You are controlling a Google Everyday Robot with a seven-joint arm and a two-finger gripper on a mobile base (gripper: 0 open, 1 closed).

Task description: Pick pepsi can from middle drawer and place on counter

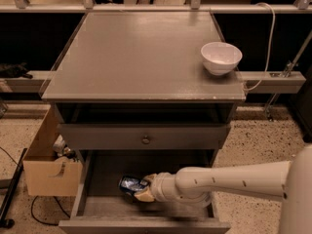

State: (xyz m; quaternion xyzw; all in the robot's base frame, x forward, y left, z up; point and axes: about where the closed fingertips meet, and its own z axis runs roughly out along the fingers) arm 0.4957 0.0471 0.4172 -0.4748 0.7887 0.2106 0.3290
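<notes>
Counter (136, 57): smooth matt grey paint, worn pale along the edges; middle drawer (109, 172): the same dull grey painted wood with a plain floor; the drawer front (97, 136) above it carries a small round metal knob (146, 140) with a faint shine. Pepsi can (129, 184): glossy blue and silver metal, catching light just above the middle drawer's floor, held in the gripper (142, 193); the gripper looks matt tan, and the arm (234, 182) behind it is smooth cream plastic with a soft sheen. White bowl (221, 57): glossy, ceramic-looking; box (48, 177) beside the cabinet: matt brown cardboard; floor (263, 145): speckled, stone-like.
</notes>
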